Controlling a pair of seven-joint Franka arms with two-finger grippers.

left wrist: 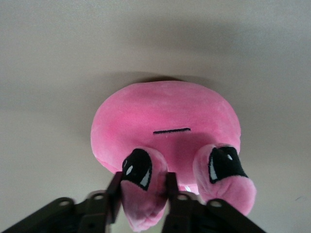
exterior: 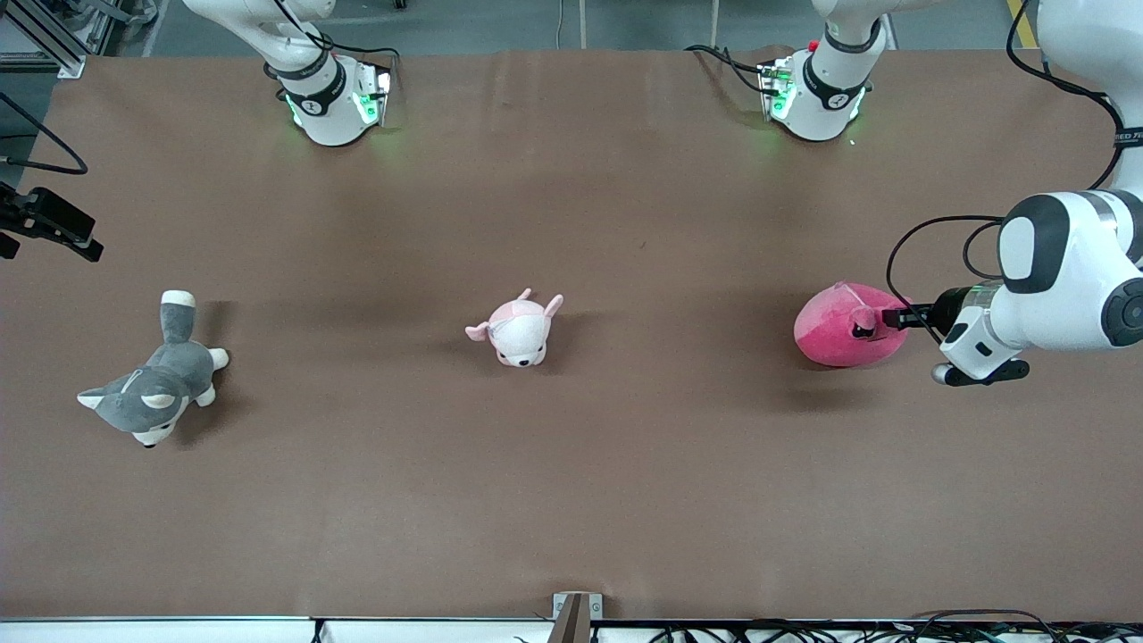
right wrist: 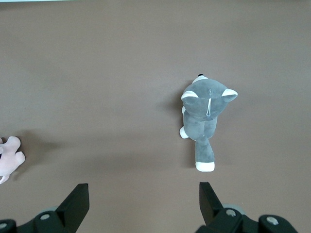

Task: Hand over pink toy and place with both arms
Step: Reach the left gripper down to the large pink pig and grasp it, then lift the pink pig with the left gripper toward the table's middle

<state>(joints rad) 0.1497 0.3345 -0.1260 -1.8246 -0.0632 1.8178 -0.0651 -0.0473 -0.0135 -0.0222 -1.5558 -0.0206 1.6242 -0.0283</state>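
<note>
The pink toy (exterior: pixel 839 327), a round hot-pink plush with angry black eyes, sits on the brown worktop (exterior: pixel 571 500) toward the left arm's end, level with the two other plush animals in a row across the middle. The left tool (exterior: pixel 896 318) reaches down at it from above, tilted slightly. In the left wrist view its two black fingers (left wrist: pixel 114 191) are closed on one of the plush's raised eye lobes, with the soft fabric bulging between them. A grip on a protruding lobe suits a two-finger tool, since the body itself looks too wide and round to span. The plush appears to rest on the worktop with its shadow tight beneath it, so the lift probably has not begun.

The right tool (right wrist: pixel 141 201) waits high above the right arm's end of the worktop, its fingers spread wide apart and empty. Its wrist view looks straight down on the grey husky plush (right wrist: pixel 204 116), with an edge of the pale pink-and-white plush (right wrist: pixel 8 158) showing. In the front view that arm's base and black fingers are visible. Holding open and clear keeps it ready to receive the toy once it is carried toward the middle.

The pale pink-and-white plush (exterior: pixel 520 330) lies at the centre of the row, roughly where a handover would pass overhead, so the carried toy should ride high enough to clear it.
</note>
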